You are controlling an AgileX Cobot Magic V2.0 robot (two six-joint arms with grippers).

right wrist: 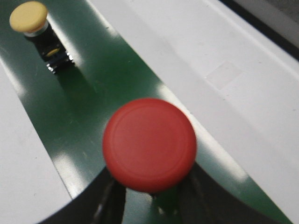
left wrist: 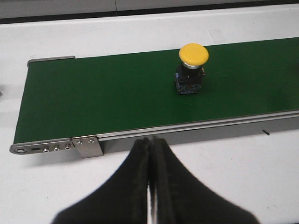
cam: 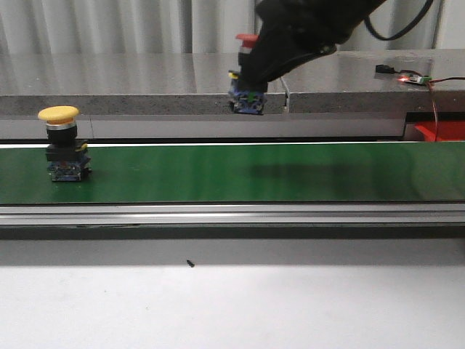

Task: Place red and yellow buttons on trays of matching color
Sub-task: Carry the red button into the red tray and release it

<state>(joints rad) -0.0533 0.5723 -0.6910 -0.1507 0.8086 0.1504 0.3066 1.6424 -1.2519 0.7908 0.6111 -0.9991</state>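
Right gripper (cam: pixel 251 91) held the red button (right wrist: pixel 149 143) clamped between its fingers, lifted above the green belt (cam: pixel 232 173). Yellow button (cam: pixel 62 144) stood upright on the belt, well apart, facing the left gripper (left wrist: pixel 150 154), whose fingers were pressed together, empty.

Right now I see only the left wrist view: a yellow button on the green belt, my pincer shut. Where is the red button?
Observer: The right pincer holds the red button in the air above the belt.
Operator: Is a red tray in sight?
Observer: A red thing shows at the right edge of the front view, beyond the belt. I cannot tell if it is a tray.
Operator: And a yellow tray?
Observer: None shows in any view.
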